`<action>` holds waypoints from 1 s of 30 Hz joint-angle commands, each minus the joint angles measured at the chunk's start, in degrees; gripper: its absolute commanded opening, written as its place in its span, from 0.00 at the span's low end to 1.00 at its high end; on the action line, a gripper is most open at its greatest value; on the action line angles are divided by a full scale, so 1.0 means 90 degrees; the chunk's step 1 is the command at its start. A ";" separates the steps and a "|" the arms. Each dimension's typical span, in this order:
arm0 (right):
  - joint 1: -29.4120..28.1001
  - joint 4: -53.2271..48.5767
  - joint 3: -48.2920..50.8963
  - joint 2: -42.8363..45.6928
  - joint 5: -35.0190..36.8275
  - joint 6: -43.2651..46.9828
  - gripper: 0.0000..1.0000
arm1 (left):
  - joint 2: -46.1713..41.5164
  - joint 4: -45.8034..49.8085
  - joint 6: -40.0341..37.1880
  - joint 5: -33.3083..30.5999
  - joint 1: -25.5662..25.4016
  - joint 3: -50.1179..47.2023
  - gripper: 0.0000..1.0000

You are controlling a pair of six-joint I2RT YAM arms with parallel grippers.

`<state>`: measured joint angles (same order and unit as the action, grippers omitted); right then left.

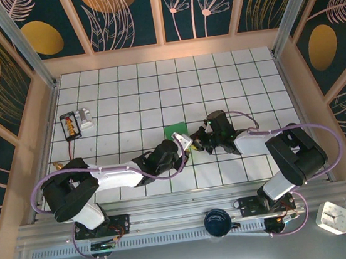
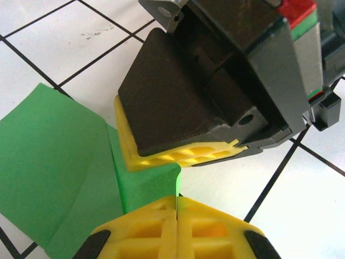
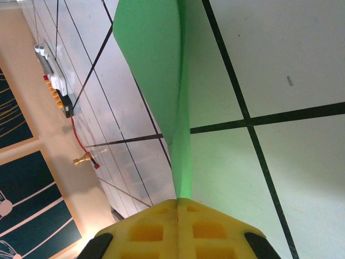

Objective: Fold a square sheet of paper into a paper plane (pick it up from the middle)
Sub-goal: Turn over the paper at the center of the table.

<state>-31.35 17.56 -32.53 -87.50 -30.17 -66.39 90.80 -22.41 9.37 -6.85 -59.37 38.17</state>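
The square sheet of paper [image 1: 174,131], plain green and creased into flaps, sits near the middle of the white tiled table [image 1: 154,81]. Both grippers meet at its near right corner.

Far to the left on the table lies a small black and white device [image 1: 75,123], with a brass plug [image 3: 82,159] on the tiles nearer the front edge.

The left arm [image 1: 112,177] reaches from its base at the bottom left and stretches low across the table towards the right, its wrist close to the tiles. The left gripper [image 2: 177,208] has its 2 yellow fingers pressed together, and a corner of the green paper is pinched in the seam between them.

Just to its right, the right gripper [image 3: 178,208] also has its 2 yellow fingers closed tight. They clamp a folded edge of the sheet, which runs away from the seam as a narrow green ridge. In the left wrist view, 1 yellow finger of the right gripper rests on the paper just beside the left gripper's fingertips.

The right arm [image 1: 289,153] bends in from its base at the bottom right, its forearm pointing left towards the paper.
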 commanded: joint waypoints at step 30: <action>-0.0168 0.0150 0.0240 0.0145 -0.0102 -0.0014 0.25 | 0.0233 -0.0153 0.0435 -0.0059 -0.0028 0.0222 0.00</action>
<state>-32.16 17.82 -31.42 -87.48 -31.35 -65.41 92.33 -22.94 12.73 -6.72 -59.37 38.92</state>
